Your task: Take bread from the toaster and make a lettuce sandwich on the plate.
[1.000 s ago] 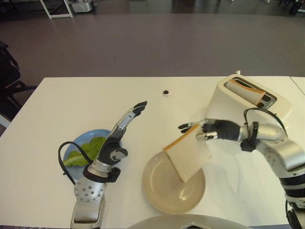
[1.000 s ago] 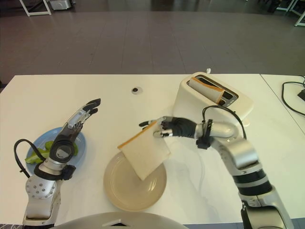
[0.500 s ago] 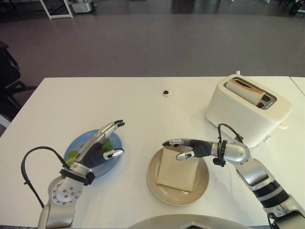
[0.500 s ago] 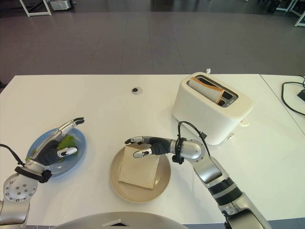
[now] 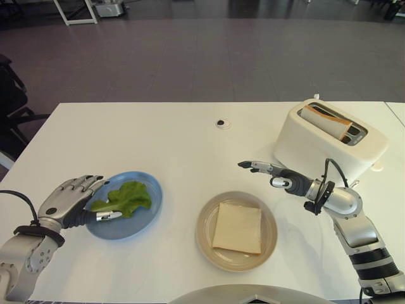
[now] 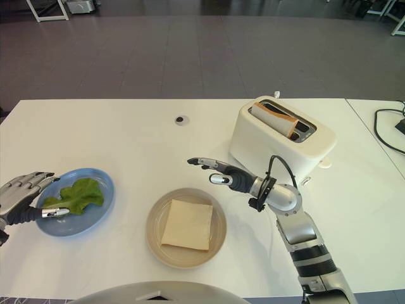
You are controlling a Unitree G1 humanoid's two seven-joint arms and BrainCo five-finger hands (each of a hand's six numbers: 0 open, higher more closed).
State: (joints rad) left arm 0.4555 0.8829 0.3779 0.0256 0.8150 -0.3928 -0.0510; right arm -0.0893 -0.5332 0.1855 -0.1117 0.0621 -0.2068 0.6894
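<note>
A slice of bread [image 5: 237, 227] lies flat on the beige plate [image 5: 206, 239] at the table's front centre. A second slice [image 5: 326, 120] stands in the slot of the white toaster [image 5: 329, 146] at the right. A lettuce leaf [image 5: 125, 196] rests on the blue plate [image 5: 149, 210] at the left. My left hand [image 5: 71, 201] sits at that plate's left rim, fingers stretched out, one fingertip touching the leaf's stem end. My right hand [image 5: 272, 174] hovers open between the toaster and the beige plate, holding nothing.
A small round dark fitting [image 5: 220, 122] is set in the white table [image 5: 190, 145] behind the plates. Bare tabletop lies between the two plates and behind them. The table's far edge borders a dark floor.
The right hand let go of the bread on the beige plate and lifted back toward the toaster. The left hand swung down and left to the blue plate's rim.
</note>
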